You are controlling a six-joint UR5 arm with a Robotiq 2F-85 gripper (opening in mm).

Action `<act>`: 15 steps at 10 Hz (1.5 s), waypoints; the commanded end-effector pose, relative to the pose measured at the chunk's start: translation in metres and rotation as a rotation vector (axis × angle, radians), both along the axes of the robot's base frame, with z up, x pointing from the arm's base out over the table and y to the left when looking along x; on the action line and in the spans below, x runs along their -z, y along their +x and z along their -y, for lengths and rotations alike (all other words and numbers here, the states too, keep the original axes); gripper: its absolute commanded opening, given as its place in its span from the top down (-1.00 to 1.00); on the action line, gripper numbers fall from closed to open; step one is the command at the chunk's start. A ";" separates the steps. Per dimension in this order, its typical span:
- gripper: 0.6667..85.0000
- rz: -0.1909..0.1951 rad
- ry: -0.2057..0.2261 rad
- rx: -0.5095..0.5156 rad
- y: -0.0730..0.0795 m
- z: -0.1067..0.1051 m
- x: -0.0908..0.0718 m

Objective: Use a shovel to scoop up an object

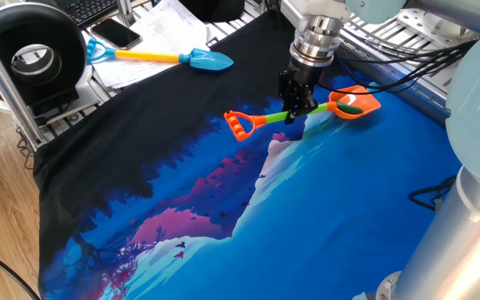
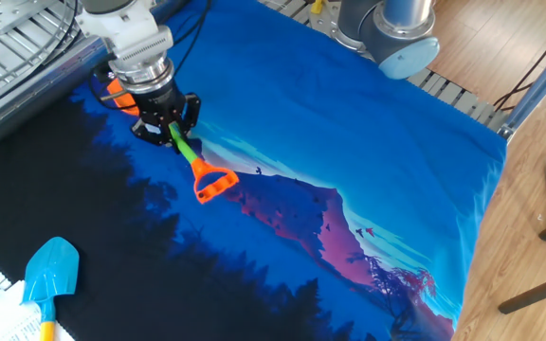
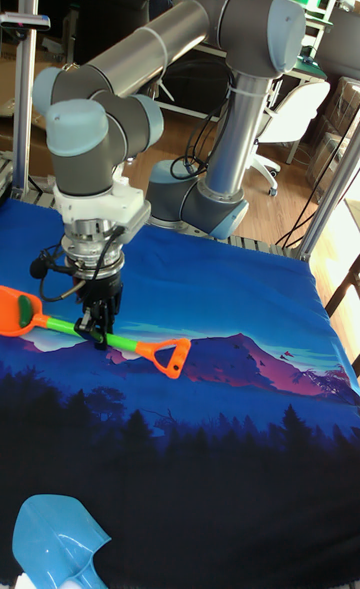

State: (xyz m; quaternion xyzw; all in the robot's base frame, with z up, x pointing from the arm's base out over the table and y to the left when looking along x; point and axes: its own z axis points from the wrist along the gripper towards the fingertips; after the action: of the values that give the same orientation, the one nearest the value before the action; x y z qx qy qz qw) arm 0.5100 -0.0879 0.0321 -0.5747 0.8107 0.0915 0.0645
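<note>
My gripper points straight down and is shut on the green shaft of the shovel. The shovel's orange D-handle sticks out to the left, and its orange blade lies to the right above the blue cloth. A small dark green object rests in the blade. In the other fixed view the gripper hides most of the blade, and the handle points down-right. The tall view shows the gripper, the blade and the handle.
A blue-bladed shovel with a yellow shaft lies at the far edge on papers, and shows again as the blue shovel. A black round device and a phone stand at the left. The robot's base stands behind the cloth.
</note>
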 end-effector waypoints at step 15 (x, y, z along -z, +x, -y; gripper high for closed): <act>0.97 -0.049 -0.046 0.219 -0.005 -0.009 0.002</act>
State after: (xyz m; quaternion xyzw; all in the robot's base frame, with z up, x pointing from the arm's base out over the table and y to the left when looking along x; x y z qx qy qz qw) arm 0.5018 -0.0862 0.0273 -0.5087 0.8572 0.0734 0.0324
